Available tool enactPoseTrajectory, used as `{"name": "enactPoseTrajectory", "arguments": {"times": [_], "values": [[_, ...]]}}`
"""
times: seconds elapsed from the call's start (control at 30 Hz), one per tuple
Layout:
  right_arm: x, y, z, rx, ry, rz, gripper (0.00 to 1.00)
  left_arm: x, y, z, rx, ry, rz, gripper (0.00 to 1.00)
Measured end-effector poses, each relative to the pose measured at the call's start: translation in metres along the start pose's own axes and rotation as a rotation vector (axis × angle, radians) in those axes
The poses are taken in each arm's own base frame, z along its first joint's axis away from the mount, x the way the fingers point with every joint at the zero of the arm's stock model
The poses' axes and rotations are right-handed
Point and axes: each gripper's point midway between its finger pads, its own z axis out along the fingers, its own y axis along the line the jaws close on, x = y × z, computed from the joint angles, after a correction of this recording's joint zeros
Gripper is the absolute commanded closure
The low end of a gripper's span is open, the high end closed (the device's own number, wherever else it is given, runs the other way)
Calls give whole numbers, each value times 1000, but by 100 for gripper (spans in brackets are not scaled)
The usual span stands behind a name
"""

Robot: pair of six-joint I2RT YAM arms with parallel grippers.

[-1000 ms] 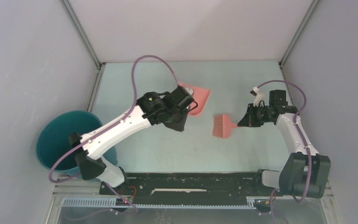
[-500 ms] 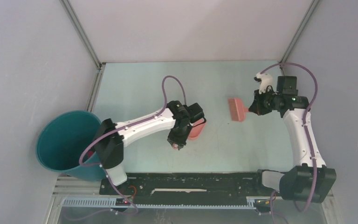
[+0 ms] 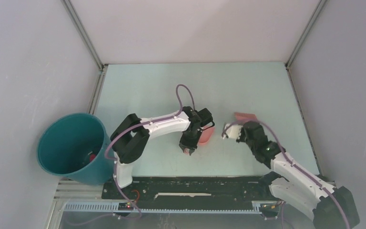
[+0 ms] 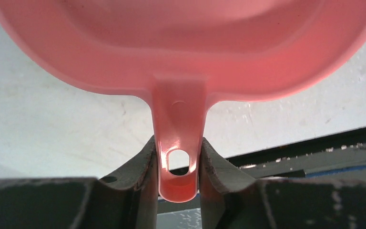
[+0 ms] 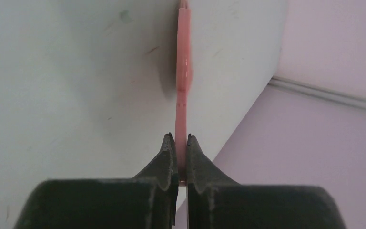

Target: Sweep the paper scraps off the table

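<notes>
- The bucket [image 3: 66, 143] stands off the left edge of the tabletop [image 3: 248, 86], by the near-left corner. I judge it sits there so that the pan can be emptied without crossing the work area.
- The paper scraps: you will find none lying on the tabletop in any view. A reddish fleck inside the bucket may be some of them, but it is too small to tell.
- Your left pincer [image 4: 177, 164] is pinching the dustpan [image 4: 181, 43] by its handle, fingers either side of the hanging hole. That grip at the handle's end lets you tilt the pan. It hangs near the middle, roughly flat and low over the tabletop.
- Your right pincer [image 5: 181, 148] is pressed on the flat handle of the brush [image 5: 183, 86], which is seen edge-on. Gripping the broad faces should keep it from twisting. It is held just right of the dustpan, toward the right edge.
</notes>
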Motion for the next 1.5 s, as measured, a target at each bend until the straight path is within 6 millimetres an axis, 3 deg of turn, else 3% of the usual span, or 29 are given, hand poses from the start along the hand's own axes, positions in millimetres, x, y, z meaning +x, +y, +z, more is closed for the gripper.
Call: {"name": "enactPoseTrajectory", "arguments": {"times": [0.07,0.17,0.2,0.23,0.27,0.3,0.47,0.57,0.67,0.8,1.07,1.17,1.3,1.43,1.5], "values": [[9,27,5,-6,16,-117,100,-2,-2,9,0,12,-2,79],[6,47,4,8,-5,-227,93,-3,-2,19,-8,24,-11,72],[3,49,2,9,-12,-239,85,-3,-2,19,-9,24,-11,70],[1,50,1,4,-19,-239,54,-3,-2,19,-10,23,-12,69],[-1,53,-2,-20,-27,-232,41,-4,-2,19,-10,21,-12,68],[-3,58,-4,-56,-37,-210,34,-4,-2,19,-10,20,-12,68],[-20,92,-35,-365,-125,-123,24,-4,-1,19,-11,20,-12,65],[-39,94,-64,-511,-200,-33,23,-3,0,17,-16,19,-10,64],[-56,82,-86,-605,-258,74,23,-1,4,9,-26,12,-6,63],[-61,52,-94,-650,-290,289,23,-9,6,-16,-26,-53,15,62],[-34,3,-67,-663,-252,946,25,-35,2,-72,5,-217,62,60],[-22,-16,-57,-666,-270,1184,24,-40,5,-81,-7,-249,79,60],[-11,-28,-50,-680,-291,1374,21,-43,12,-81,-48,-265,85,60],[-4,-43,-47,-648,-318,1476,17,-43,20,-78,-78,-332,97,35],[-3,-50,-44,-619,-324,1497,4,-41,30,-83,-103,-389,102,15]]}}
